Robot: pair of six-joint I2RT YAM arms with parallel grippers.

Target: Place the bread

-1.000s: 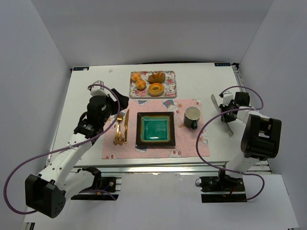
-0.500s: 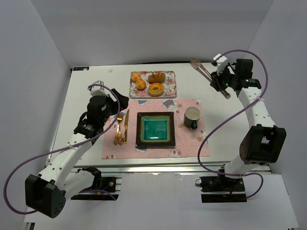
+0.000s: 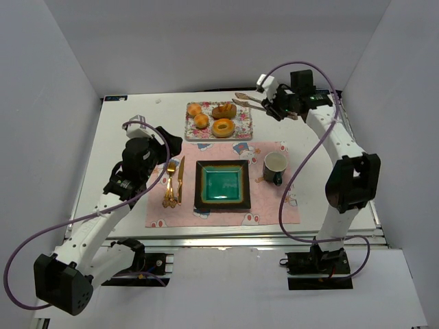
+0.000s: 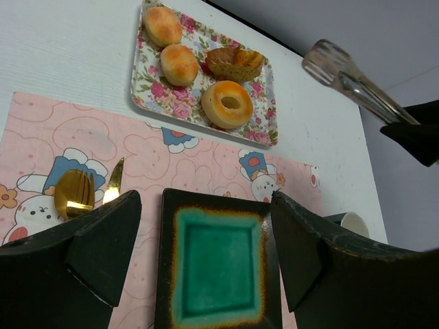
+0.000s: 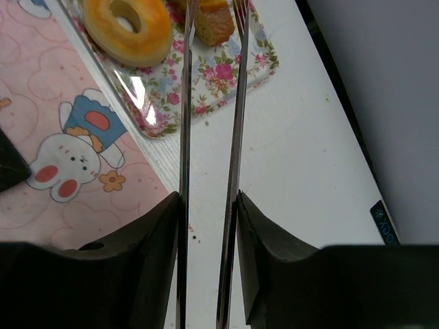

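Observation:
The bread (image 3: 224, 110), a dark brown scored roll, lies at the tray's back right corner, also in the left wrist view (image 4: 234, 63) and the right wrist view (image 5: 212, 20). My right gripper (image 3: 276, 107) (image 5: 209, 199) is part open, holding metal tongs (image 3: 248, 101) (image 5: 184, 123), whose arms stand apart. The tong tips hang just right of the bread, above the tray's edge. My left gripper (image 3: 170, 140) (image 4: 206, 199) is open and empty above the placemat's left side.
The floral tray (image 3: 241, 125) also holds two round buns (image 3: 197, 115) and a doughnut (image 3: 222, 127). A green square plate (image 3: 200, 186) sits mid-placemat (image 3: 267, 202), gold cutlery (image 3: 171, 184) to its left, a cup (image 3: 275, 166) to its right.
My right arm has swung from the table's right edge to the back and leftward with the tongs, bringing their tips beside the tray. The left arm has barely moved.

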